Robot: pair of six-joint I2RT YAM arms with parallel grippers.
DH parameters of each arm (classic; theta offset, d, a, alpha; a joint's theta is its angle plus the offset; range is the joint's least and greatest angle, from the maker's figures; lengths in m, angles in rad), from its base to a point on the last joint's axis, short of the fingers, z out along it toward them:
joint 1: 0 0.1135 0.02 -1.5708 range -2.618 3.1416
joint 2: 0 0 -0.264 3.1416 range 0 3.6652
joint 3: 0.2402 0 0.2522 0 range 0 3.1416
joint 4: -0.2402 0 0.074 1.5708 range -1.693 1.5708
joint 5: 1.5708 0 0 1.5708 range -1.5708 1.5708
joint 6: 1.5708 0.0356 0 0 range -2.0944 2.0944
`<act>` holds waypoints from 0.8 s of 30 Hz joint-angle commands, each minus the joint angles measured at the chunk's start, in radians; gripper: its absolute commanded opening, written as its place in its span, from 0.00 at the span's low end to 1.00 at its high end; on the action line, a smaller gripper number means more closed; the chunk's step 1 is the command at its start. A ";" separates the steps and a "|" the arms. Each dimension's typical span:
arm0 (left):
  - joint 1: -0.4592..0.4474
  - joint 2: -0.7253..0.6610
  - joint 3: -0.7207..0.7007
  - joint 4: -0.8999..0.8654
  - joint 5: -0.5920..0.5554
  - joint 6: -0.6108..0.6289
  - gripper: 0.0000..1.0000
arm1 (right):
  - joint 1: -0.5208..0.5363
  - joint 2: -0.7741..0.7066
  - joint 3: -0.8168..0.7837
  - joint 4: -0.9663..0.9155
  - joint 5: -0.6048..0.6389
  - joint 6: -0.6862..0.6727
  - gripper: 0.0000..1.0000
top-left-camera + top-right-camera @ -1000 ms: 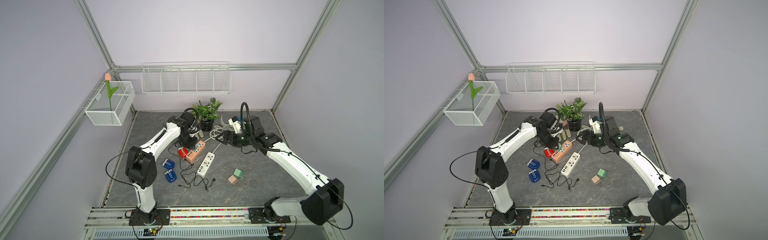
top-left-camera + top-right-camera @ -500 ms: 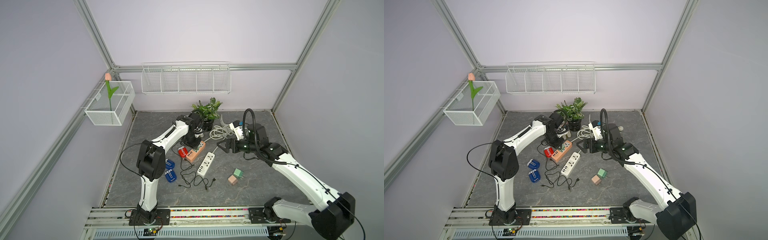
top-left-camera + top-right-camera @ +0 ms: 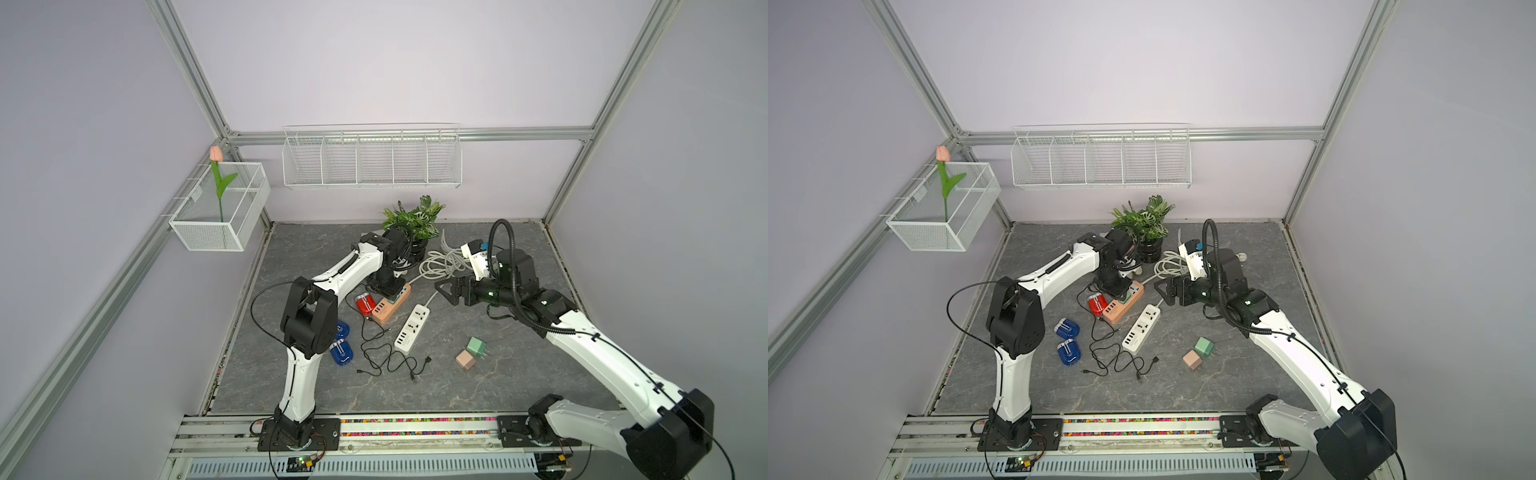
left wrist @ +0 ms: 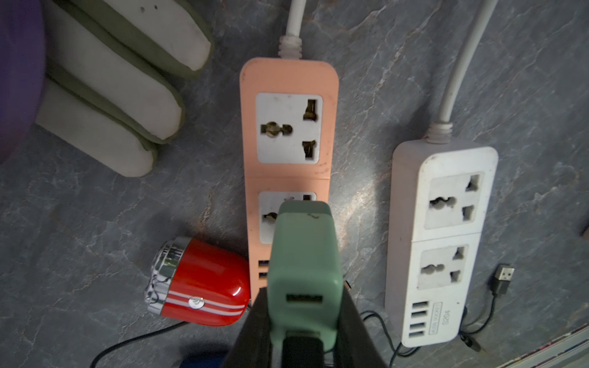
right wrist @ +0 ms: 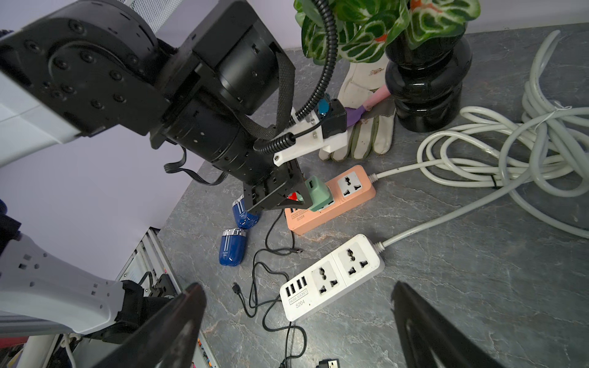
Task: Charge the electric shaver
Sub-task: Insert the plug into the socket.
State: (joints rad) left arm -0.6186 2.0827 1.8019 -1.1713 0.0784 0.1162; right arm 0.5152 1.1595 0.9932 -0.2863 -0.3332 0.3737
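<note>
1. The grey table (image 3: 498,395) looks the same as a second ago. Nothing lying on it has moved.
2. My left arm (image 3: 353,270) has swung. Its elbow is more to the right now, and its wrist has come down and nearer, over the strips.
3. My right arm (image 3: 602,357) has pulled back a little toward the near side. For the last half second it has hardly moved.
4. The orange power strip (image 4: 288,79) lies where it was. The white power strip (image 4: 443,229) is just to its right, not touching it.
5. My right gripper (image 3: 449,290) is wide open and holds nothing. It hangs to the right of both strips and points left at them.
6. My left gripper (image 4: 304,318) is squeezed onto a green plug block (image 4: 302,248), one finger on each side. It now holds the block tilted onto the near socket of the orange strip. I cannot tell if the pins are all the way in.
7. The red shaver (image 4: 204,283) has not moved. It lies on its side, right up against the left side of the orange strip, at the near end.
8. The black cable (image 3: 388,363) is still in loose loops near the strips. Its little plug (image 4: 505,274) lies free on the table by the white strip.
</note>
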 commanded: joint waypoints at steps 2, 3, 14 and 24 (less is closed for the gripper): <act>-0.012 0.030 0.023 0.005 -0.025 0.012 0.00 | 0.007 -0.004 -0.008 0.027 0.005 -0.002 0.94; -0.014 0.033 0.026 -0.003 -0.029 0.014 0.00 | 0.007 -0.003 -0.008 0.026 0.005 -0.001 0.94; -0.066 0.074 0.101 -0.107 0.011 -0.168 0.00 | 0.009 -0.008 -0.011 0.018 0.021 0.005 0.94; -0.110 0.143 0.121 -0.125 -0.074 -0.240 0.00 | 0.010 -0.025 -0.023 0.012 0.025 0.014 0.94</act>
State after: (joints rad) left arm -0.7280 2.1807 1.9213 -1.2884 0.0265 -0.0883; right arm 0.5182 1.1591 0.9924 -0.2863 -0.3138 0.3885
